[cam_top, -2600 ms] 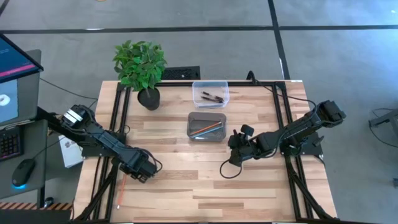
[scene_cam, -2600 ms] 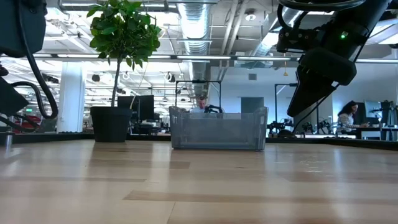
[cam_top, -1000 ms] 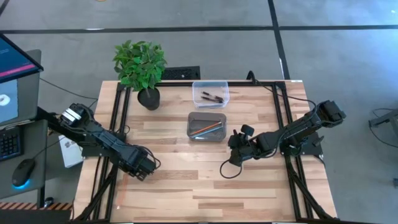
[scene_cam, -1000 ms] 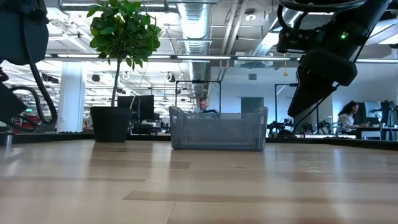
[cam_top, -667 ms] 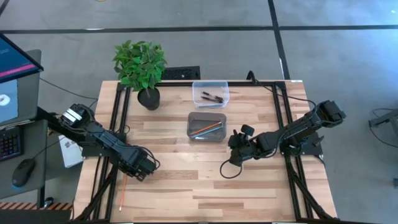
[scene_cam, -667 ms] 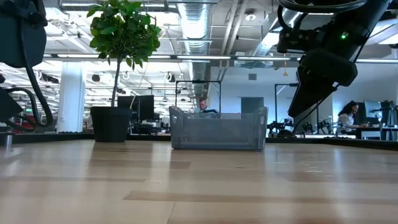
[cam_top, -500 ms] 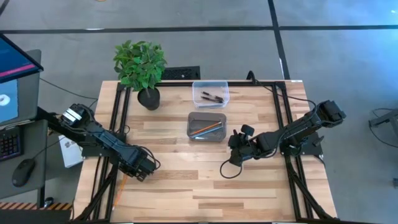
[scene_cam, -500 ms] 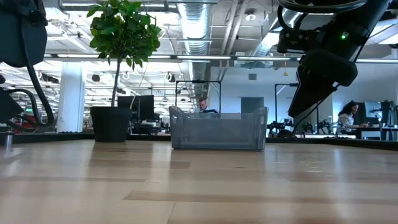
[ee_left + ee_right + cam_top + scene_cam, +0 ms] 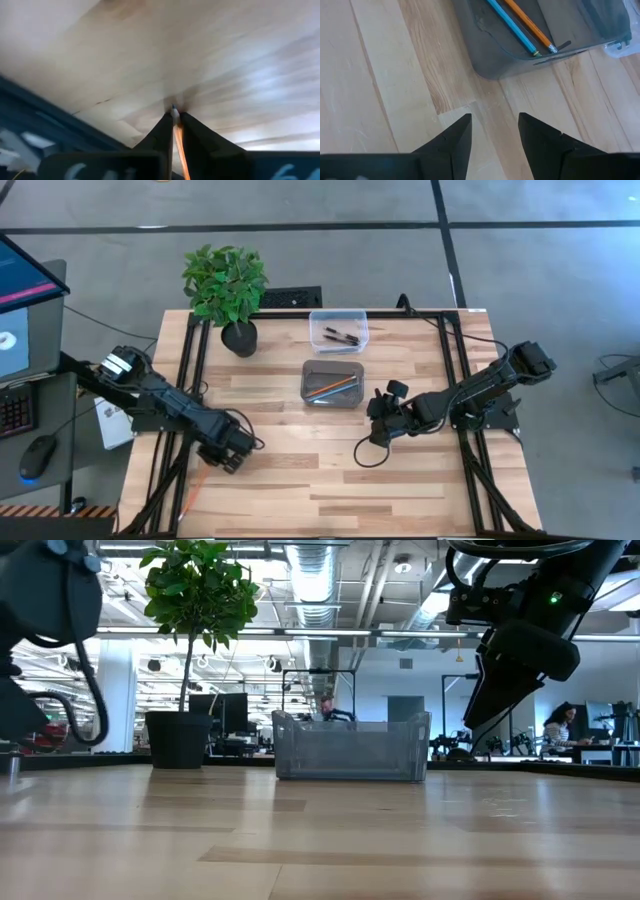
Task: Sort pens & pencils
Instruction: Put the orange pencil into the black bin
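In the high view we find the left gripper (image 9: 232, 452) at the lower left of the frame, over the left part of the table (image 9: 330, 480). Its own wrist view is smeared, yet we can make out both dark fingers (image 9: 161, 131) pinched nearly together on an orange pencil (image 9: 178, 144), whose tip pokes out just past the fingertips above the wood. From above, most of that pencil (image 9: 197, 483) shows below the gripper, near the table's left edge; only the held end is hidden under the gripper.

The right gripper (image 9: 380, 423) hangs right of centre in the high view, just beside the grey bin (image 9: 333, 383). In its wrist view we see its fingers (image 9: 456, 135) spread apart with only bare wood between them, and at the top of that frame a corner of the bin with a blue pencil (image 9: 512, 27) and another orange pencil (image 9: 530, 26) lying side by side, their far ends cut off.

Above centre in the high view, the clear bin (image 9: 338, 330) holds the pens (image 9: 342, 335), too small for us to count. A potted plant (image 9: 226, 290) stands at the upper left. In the low view we see only the grey bin's wall; its contents are hidden
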`<act>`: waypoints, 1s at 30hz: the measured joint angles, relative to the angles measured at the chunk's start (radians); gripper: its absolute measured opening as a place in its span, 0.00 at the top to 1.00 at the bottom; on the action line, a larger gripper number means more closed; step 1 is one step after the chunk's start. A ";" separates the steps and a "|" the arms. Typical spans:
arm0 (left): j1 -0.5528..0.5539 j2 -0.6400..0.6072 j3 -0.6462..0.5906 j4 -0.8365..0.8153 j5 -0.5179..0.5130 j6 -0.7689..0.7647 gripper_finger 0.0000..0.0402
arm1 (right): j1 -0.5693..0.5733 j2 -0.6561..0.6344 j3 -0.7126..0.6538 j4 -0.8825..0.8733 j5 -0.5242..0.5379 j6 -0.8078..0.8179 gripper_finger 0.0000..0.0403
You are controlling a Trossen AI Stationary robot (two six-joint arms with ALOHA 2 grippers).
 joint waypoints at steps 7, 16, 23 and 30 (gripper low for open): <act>0.054 0.018 0.004 0.035 -0.001 0.080 0.98 | 0.000 0.000 0.000 -0.002 0.000 -0.004 0.54; 0.156 0.107 0.026 0.012 0.101 0.226 0.98 | 0.000 0.000 0.000 -0.010 0.000 -0.009 0.54; 0.205 0.109 0.051 0.017 0.084 0.313 0.98 | 0.000 0.000 0.000 -0.025 0.000 -0.019 0.54; 0.210 0.108 0.053 0.028 0.082 0.322 0.98 | -0.008 0.000 0.000 -0.024 0.001 -0.034 0.54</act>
